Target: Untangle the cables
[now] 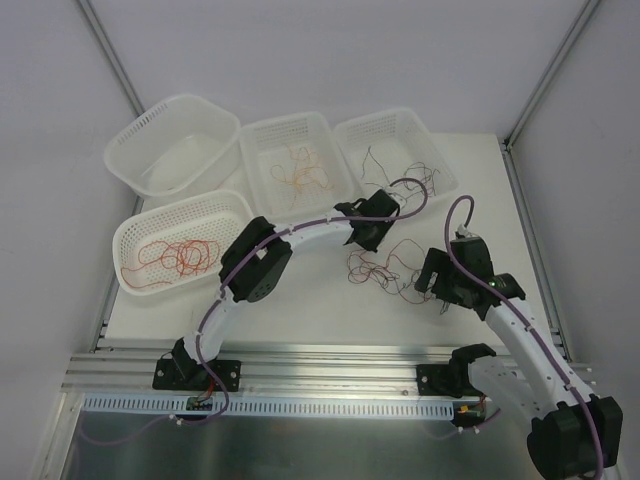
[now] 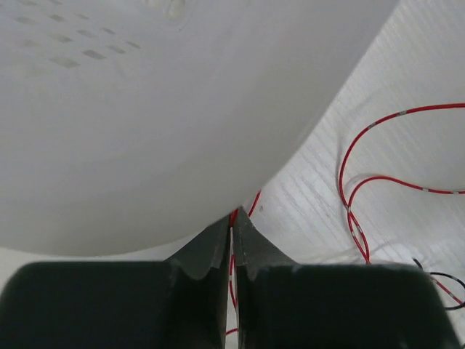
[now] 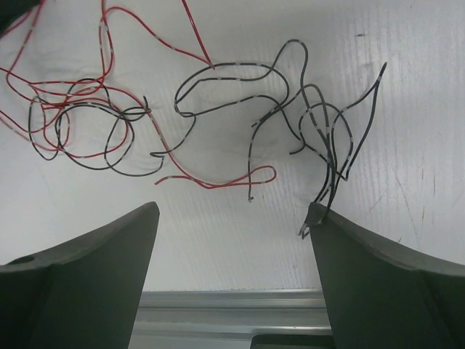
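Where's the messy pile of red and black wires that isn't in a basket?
In the top view, the tangled wires lie on the table right of centre, between the left gripper and the right gripper, in front of the far-right basket.

A robotics lab cell: a white table [image 1: 300,310] boxed in by white panels [image 1: 350,50] and aluminium posts [image 1: 548,80], two robot arms [image 1: 300,232] bolted to an aluminium rail [image 1: 330,365] at its near edge, plastic baskets [image 1: 135,170] toward its far edge.

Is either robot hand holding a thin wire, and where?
The left end effector pinches a thin red wire partway along its length; the right end effector holds nothing.
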`<state>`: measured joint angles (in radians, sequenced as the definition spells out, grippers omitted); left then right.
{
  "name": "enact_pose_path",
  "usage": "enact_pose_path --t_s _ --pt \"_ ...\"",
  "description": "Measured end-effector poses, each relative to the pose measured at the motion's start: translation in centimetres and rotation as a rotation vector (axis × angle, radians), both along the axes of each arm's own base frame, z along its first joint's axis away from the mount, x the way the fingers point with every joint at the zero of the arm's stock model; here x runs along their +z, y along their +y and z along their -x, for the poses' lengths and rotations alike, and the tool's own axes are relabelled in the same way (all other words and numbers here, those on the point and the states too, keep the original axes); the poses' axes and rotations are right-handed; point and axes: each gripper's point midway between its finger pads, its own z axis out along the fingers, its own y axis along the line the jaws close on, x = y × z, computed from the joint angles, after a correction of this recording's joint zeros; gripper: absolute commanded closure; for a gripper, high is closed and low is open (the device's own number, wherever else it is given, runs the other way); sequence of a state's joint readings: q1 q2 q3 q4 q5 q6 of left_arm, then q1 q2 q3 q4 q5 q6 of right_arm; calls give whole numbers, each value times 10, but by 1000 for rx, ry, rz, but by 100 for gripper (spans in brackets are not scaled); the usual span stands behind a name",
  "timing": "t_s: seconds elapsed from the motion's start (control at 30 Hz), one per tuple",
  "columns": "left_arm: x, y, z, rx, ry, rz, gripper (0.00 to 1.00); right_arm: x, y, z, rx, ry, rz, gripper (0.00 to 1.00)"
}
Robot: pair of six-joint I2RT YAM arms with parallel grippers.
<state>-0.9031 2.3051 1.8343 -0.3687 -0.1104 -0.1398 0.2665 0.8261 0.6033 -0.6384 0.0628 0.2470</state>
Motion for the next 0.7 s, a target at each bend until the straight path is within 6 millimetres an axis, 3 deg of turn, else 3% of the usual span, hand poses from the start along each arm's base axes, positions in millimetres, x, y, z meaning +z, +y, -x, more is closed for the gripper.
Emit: enact_pose_path --t_s 0.13,0.27,0.33,0.5,0.7 --pt "-1 13 1 23 -28 -18 100 -14 1 2 -7 39 2 13" --pt "4 46 14 59 -43 -77 100 -27 2 1 -15 71 0 17" --pt "13 67 22 84 -58 -105 100 -33 2 0 -22 86 0 26" --pt "67 115 36 163 -142 -80 100 -47 1 2 -48 133 12 59" --pt "158 170 49 281 -285 72 100 -53 -6 -1 -81 149 43 97"
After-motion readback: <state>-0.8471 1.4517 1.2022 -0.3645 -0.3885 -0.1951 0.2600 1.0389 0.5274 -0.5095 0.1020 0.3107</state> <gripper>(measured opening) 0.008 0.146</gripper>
